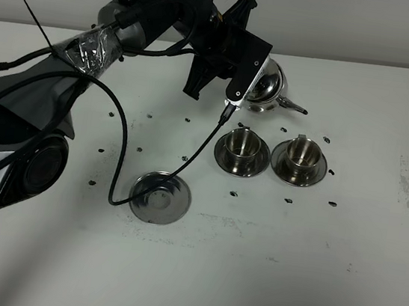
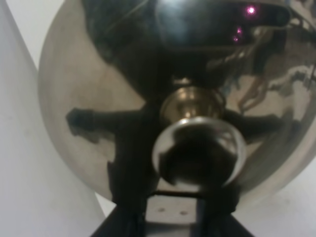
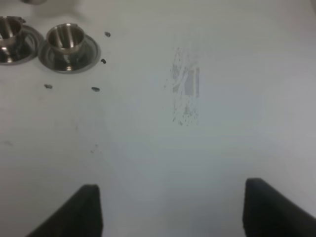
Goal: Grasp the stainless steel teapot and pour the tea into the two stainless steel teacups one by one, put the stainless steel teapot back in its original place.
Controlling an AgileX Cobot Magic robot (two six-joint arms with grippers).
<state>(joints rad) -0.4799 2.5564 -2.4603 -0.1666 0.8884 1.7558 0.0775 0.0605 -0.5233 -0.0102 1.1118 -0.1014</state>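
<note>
My left gripper (image 1: 250,83) is shut on the stainless steel teapot (image 1: 268,86) and holds it just behind the two stainless steel teacups, its spout (image 1: 294,105) pointing right. In the left wrist view the teapot (image 2: 98,113) fills the frame, lid knob (image 2: 197,150) toward the camera. The left teacup (image 1: 243,144) and right teacup (image 1: 300,153) stand on their saucers. They also show in the right wrist view (image 3: 65,37). The original place, a bare round saucer (image 1: 159,198), lies at front left. No tea shows. My right gripper (image 3: 173,210) hangs open over bare table.
A black cable (image 1: 122,150) loops from the left arm down onto the bare saucer. Small dark marks dot the white table (image 1: 309,272) around the cups. A grey scuffed patch (image 3: 185,91) lies on the table's right side.
</note>
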